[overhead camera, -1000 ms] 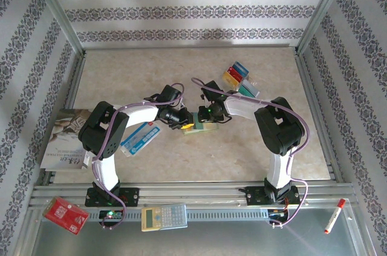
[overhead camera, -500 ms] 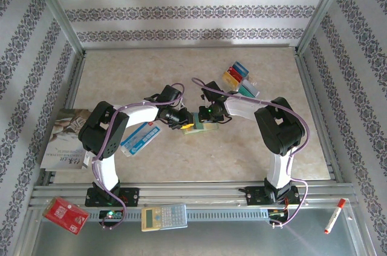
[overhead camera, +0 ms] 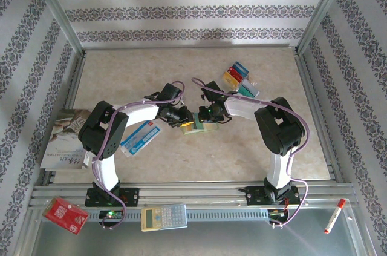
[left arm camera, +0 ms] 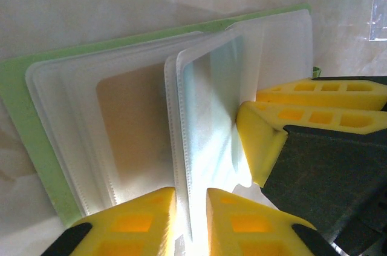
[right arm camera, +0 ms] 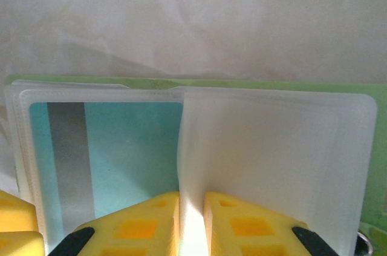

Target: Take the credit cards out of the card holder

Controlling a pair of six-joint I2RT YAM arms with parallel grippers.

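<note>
loose credit cards 4 | card holder 1 | calculator 1 | marker 1

Left hand, right hand, seemingly pinched.

- The holder is seen as a small lime-green wallet, laid open and flat near the middle of the table.
- Clear plastic sleeves are bound inside it. One is stood up on edge off the stack, and the rest are laid flat on the green cover.
- A teal card with a grey stripe is seen inside the raised sleeve in the right wrist view.
- A tan face is seen through a flat sleeve in the left wrist view.
- Loose cards in blue, yellow, red and teal are laid in a tight cluster between 1 and 2 o'clock of the holder, well apart from it.
</note>
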